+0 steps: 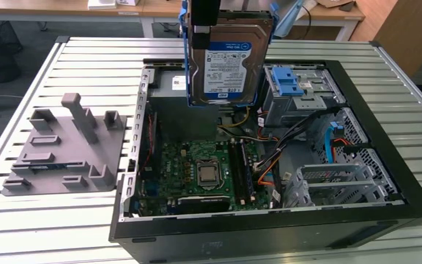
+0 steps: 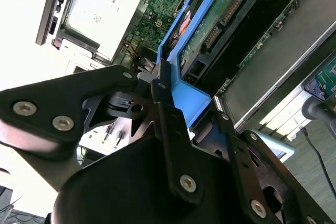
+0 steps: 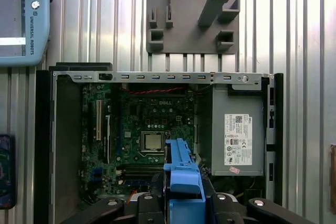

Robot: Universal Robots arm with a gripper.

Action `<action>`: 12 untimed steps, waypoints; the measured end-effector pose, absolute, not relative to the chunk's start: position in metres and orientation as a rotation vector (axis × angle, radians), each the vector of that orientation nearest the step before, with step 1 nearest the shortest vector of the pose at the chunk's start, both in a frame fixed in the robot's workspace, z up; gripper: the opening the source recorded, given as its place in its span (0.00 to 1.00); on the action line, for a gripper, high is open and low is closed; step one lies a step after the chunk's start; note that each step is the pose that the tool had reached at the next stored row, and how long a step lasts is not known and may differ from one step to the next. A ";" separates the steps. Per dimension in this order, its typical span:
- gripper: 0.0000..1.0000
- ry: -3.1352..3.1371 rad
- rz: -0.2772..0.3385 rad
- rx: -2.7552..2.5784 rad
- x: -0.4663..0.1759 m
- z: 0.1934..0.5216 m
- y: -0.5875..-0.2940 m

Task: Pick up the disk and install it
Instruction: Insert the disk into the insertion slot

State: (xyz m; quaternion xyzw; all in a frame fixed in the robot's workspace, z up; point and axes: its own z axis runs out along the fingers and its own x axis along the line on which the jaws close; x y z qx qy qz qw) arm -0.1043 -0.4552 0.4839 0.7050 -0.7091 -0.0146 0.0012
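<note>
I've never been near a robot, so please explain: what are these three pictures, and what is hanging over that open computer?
It is a robot arm at work. The exterior view comes from a camera off the arm; both wrist views come from cameras riding on it. Its fingers are clamped on the blue rail of the disk, a hard drive held upright above an open computer case. The case lies on a slatted metal table, beside a grey holder plate.
</note>
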 end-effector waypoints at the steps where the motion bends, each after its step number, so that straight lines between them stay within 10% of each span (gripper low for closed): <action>1: 0.36 -2.226 -0.046 2.213 -0.104 0.484 -0.455; 12: 0.36 -2.226 -0.046 2.213 -0.104 0.484 -0.464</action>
